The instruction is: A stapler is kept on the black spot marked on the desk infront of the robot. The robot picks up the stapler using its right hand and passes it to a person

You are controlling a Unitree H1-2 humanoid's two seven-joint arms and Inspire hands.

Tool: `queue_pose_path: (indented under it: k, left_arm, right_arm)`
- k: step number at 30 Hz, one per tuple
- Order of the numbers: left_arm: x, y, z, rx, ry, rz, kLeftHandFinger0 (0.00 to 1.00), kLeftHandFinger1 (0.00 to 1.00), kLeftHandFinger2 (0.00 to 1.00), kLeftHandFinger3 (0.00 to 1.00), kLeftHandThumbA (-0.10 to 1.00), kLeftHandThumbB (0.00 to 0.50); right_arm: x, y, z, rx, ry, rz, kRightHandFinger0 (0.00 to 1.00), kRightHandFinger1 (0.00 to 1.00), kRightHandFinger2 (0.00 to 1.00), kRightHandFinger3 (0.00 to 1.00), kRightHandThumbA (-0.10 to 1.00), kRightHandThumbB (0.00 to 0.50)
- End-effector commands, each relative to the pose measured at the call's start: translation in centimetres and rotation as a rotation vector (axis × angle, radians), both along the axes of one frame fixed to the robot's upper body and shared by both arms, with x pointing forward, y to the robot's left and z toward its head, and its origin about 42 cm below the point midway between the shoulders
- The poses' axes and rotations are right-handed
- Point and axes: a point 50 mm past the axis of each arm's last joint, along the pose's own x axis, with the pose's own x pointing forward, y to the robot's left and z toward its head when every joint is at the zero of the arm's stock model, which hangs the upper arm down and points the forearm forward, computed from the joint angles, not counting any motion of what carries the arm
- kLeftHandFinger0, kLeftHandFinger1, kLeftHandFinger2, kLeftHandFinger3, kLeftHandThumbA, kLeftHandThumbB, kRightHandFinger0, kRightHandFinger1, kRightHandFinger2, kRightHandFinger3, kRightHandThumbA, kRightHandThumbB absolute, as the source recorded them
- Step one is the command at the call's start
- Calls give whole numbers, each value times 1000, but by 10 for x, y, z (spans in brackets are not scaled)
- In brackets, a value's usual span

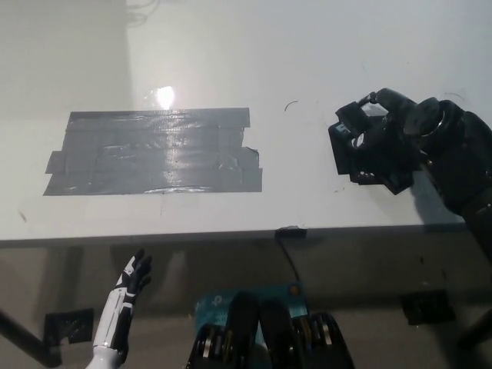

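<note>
The dark grey tape patch (154, 152) on the white desk (254, 54) has nothing on it. Well to its right, my black right hand (403, 123) is shut on the black stapler (355, 157), with the fingers curled over its top. The stapler sits low over the desk's right part, near the front edge. Black on black makes the stapler's far end hard to separate from the palm. My white left hand (123, 304) hangs below the desk's front edge at the lower left, fingers apart and holding nothing.
A small black clip and cable (290, 232) hang at the desk's front edge, middle. Thin dark scratch marks (290, 104) lie between the patch and my right hand. Floor and a table leg (23, 334) show below the desk edge.
</note>
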Motion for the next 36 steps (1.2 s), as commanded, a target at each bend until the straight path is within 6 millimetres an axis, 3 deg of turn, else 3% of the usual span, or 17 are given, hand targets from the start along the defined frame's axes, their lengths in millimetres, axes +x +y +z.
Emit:
queue_pose_path:
  k: [1,2,3,4,6,7,8,9,10,12,16,18,21,23,26,29,36]
  left_arm:
    - [6,5,12,4,-69,9,1000,1000,1000,1000,1000,500]
    - [6,5,12,5,-69,9,1000,1000,1000,1000,1000,500]
    - [7,5,12,5,-70,11,1000,1000,1000,1000,1000,498]
    - [6,5,12,7,-70,11,1000,1000,1000,1000,1000,498]
    - [7,5,13,6,-71,9,1000,1000,1000,1000,1000,500]
    - [7,4,13,6,-73,8,1000,1000,1000,1000,1000,500]
    - [8,5,13,9,-74,8,1000,1000,1000,1000,1000,499]
    - [8,5,13,11,-73,7,1000,1000,1000,1000,1000,500]
    - [9,5,14,10,-73,6,1000,1000,1000,1000,1000,500]
    - [10,5,14,8,-76,7,1000,1000,1000,1000,1000,500]
    - [13,5,18,11,-87,8,1000,1000,1000,1000,1000,500]
    - [14,4,19,9,-91,7,1000,1000,1000,1000,1000,500]
    - [15,4,19,3,-90,3,1000,1000,1000,1000,1000,500]
    - [15,4,19,5,-91,3,1000,1000,1000,1000,1000,497]
    - [15,4,19,3,-92,1,1000,1000,1000,1000,1000,500]
    - [16,5,20,8,-96,2,1000,1000,1000,1000,1000,500]
    - [17,6,20,-1,-94,1,1000,1000,1000,1000,1000,496]
  right_arm:
    - [4,2,10,20,-75,-35,650,719,842,894,749,0]
    - [3,2,10,30,-79,-36,631,673,784,845,741,0]
    - [3,4,11,31,-78,-37,544,551,632,700,753,0]
    - [2,5,12,47,-74,-36,368,365,407,526,754,0]
    - [2,5,12,77,-66,-43,135,204,318,500,752,0]
    - [2,4,13,94,-61,-49,14,212,439,501,754,0]
    - [3,4,14,124,-45,-58,3,185,471,504,765,0]
    - [3,3,16,199,-18,-62,0,250,591,487,784,0]
    - [4,2,18,280,1,-68,0,250,602,464,770,0]
    - [4,-1,21,404,24,-84,0,273,634,545,746,0]
    - [8,-9,32,645,70,-109,0,166,563,626,721,0]
    - [11,-12,36,759,81,-119,0,57,511,696,610,0]
    - [13,-15,41,826,103,-111,0,16,477,616,592,0]
    - [15,-15,46,838,113,-105,0,0,388,508,615,0]
    - [18,-15,51,972,159,-96,0,0,333,472,636,0]
    - [20,-16,58,1011,167,-67,0,0,177,312,728,1]
    - [24,-18,70,1190,209,-68,0,0,0,195,728,5]
